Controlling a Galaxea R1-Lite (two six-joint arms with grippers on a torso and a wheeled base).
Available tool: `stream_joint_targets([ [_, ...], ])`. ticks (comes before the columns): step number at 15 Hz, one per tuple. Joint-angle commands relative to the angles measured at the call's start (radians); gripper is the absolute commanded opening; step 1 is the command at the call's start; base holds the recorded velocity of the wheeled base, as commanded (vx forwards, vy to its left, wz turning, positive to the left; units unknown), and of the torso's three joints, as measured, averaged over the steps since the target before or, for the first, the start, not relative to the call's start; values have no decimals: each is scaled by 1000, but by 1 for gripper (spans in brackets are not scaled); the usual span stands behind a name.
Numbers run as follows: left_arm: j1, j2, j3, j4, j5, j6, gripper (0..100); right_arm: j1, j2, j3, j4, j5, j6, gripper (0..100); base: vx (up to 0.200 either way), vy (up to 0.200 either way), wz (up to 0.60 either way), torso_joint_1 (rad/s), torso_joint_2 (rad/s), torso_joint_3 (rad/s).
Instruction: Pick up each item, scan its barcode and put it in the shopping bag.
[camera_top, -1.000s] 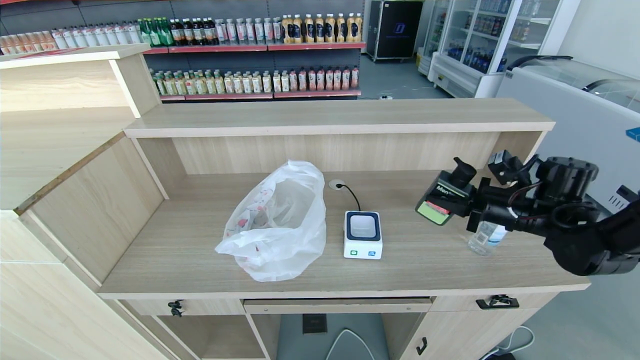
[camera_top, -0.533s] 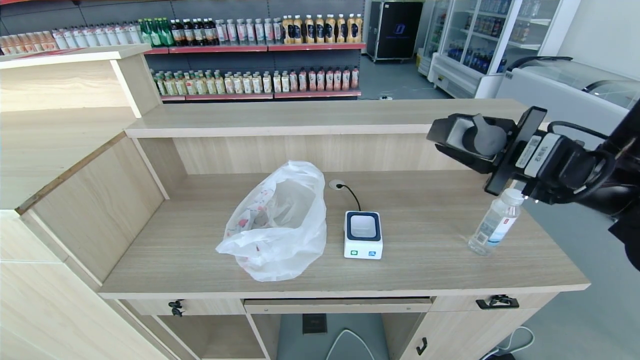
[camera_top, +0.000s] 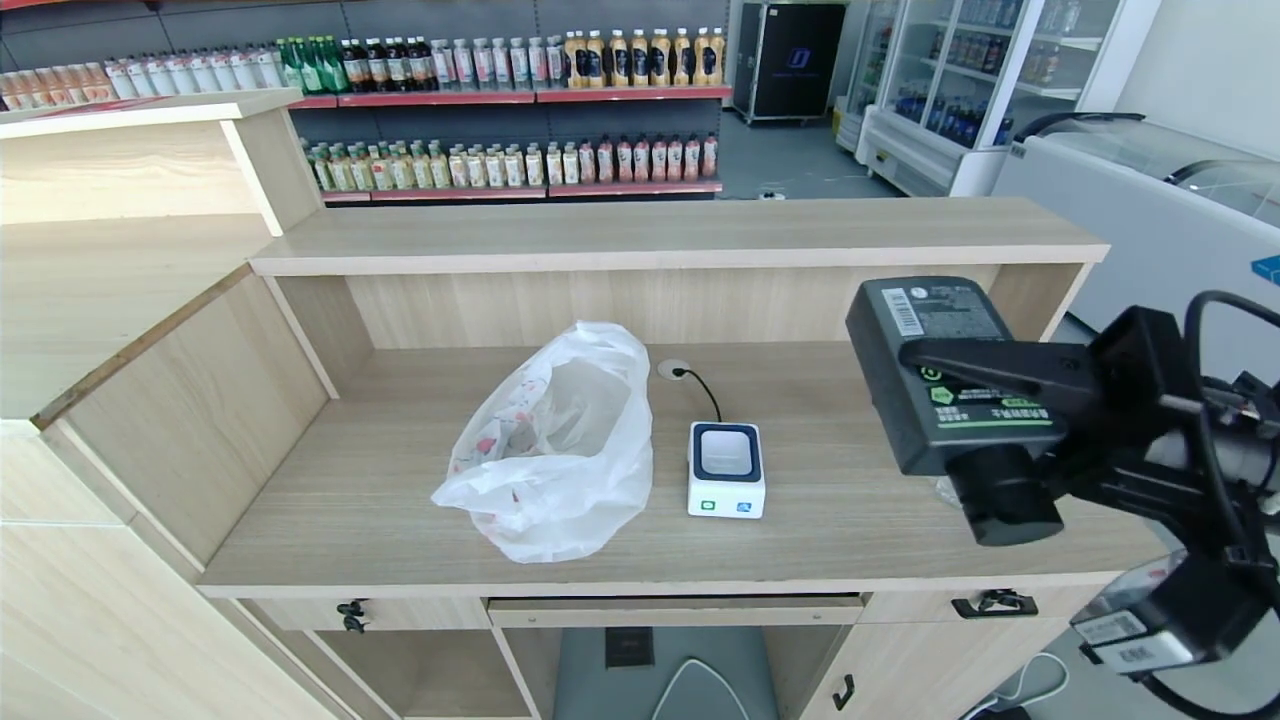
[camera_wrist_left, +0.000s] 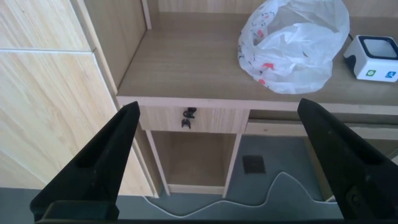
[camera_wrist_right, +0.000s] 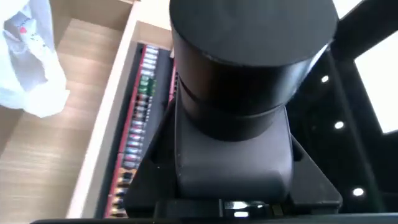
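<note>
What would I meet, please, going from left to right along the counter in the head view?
shopping bag → barcode scanner → black bottle, held up above the counter's right end

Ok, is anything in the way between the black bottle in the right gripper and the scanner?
Nothing visible. The black bottle, held by the right gripper, hangs over the right end of the counter; only plain wood lies between it and the scanner.

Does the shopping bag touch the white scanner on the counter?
Apart. The head view shows a strip of bare counter between the shopping bag and the scanner.
</note>
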Motion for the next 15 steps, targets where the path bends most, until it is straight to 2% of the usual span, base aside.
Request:
stream_joint_targets([
  [1,-1,0,0,0,0,0,100,53,-79,50,-53,50,-123,0,0,0,0,0,0,0],
  [3,0,0,0,0,0,0,100,150,-99,95,-72,44,-219,0,0,0,0,0,0,0],
  [4,-1,0,0,0,0,0,100,208,-113,142,-76,-28,-268,0,0,0,0,0,0,0],
  [6,0,0,0,0,0,0,100,279,-124,147,-79,-48,-317,0,0,0,0,0,0,0],
  [15,0,0,0,0,0,0,100,357,-124,147,-148,-65,-370,0,0,0,0,0,0,0],
])
